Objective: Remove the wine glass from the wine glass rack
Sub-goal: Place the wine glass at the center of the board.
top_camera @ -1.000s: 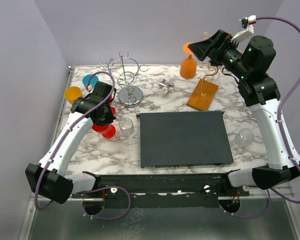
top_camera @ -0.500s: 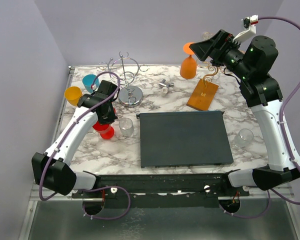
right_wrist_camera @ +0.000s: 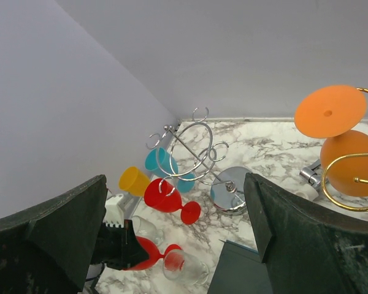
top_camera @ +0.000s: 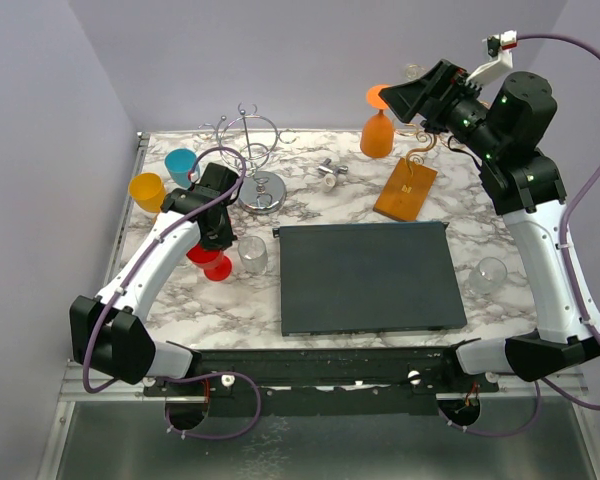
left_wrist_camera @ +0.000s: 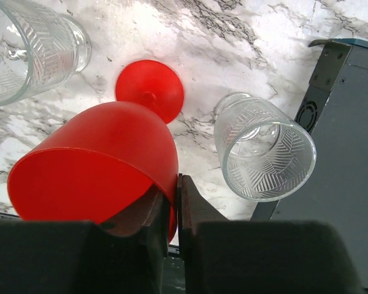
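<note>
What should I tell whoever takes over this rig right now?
Left gripper: fingers shut on the rim of a red wine glass.
Right gripper: open, raised beside the orange wine glass.
That glass hangs upside down on the wine glass rack, a gold hook round its stem.
Done: nothing off the rack yet.
Left: close on the orange glass, lift it clear.

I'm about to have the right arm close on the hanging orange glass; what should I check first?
1. Right gripper open: ok.
2. Orange wine glass centred in its opening: not ok, it sits off to the right in the wrist view.
3. Glass hung on the gold hook: ok.
4. Left gripper out of the way, shut on the red wine glass: ok.
5. Hook's open side for sliding out: cannot tell.
</note>
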You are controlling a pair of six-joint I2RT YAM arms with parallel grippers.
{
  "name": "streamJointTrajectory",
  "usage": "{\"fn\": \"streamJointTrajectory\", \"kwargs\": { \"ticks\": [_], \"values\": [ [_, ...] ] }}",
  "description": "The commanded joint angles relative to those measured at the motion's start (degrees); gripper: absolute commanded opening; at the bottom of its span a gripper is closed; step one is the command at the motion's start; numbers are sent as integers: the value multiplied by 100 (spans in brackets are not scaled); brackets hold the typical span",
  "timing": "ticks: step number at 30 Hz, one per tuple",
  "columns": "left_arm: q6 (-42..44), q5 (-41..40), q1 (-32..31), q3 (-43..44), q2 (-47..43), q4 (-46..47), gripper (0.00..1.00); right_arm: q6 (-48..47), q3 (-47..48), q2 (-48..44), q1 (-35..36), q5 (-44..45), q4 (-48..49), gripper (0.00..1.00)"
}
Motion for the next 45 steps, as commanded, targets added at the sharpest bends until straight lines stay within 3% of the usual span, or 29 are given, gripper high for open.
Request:
{"fn": "streamJointTrajectory", "kwargs": {
  "ticks": [1,26,35,39,45],
  "values": [
    [134,35,-34,26,-18,89,19,-105,122,-128,-4,143,-81,100],
    [333,-242,-29,933,-383,-411,36,-252,644,251,-3,453,-403,100],
    [445,-288,-29,1457,-651,-592,43,-553,1647,982,-12,771,-1046,100],
    [507,-201,-29,1729,-766,-637,52,-624,2076,1353,-107,820,-1259,100],
    [566,228,-29,2169,-864,-528,55,-485,2702,1963,-467,289,-1462,100]
  ]
}}
